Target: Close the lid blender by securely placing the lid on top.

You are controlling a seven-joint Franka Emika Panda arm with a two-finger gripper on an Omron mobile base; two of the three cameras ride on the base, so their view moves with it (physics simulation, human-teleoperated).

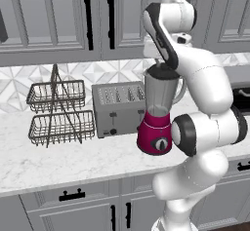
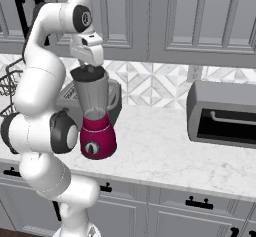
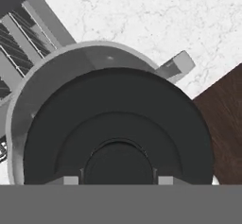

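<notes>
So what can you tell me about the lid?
The lid is a flat, round, black disc with raised rings and a small round knob in its middle, matte like plastic. It lies level at the mouth of the blender jar, whose grey rim peeks out along one side in the hand view, so it looks a bit off-centre. The gripper is shut on the lid from straight above. Whether it is fully seated cannot be told.

Two base cams sit behind the arm, left and right, facing forward and down at the worktop (image 1: 58, 162); both share the blender (image 1: 157, 109) and toaster (image 1: 118, 107), mid range. Hand cam looks straight down, very close on the lid (image 3: 118, 128) over the jar
</notes>
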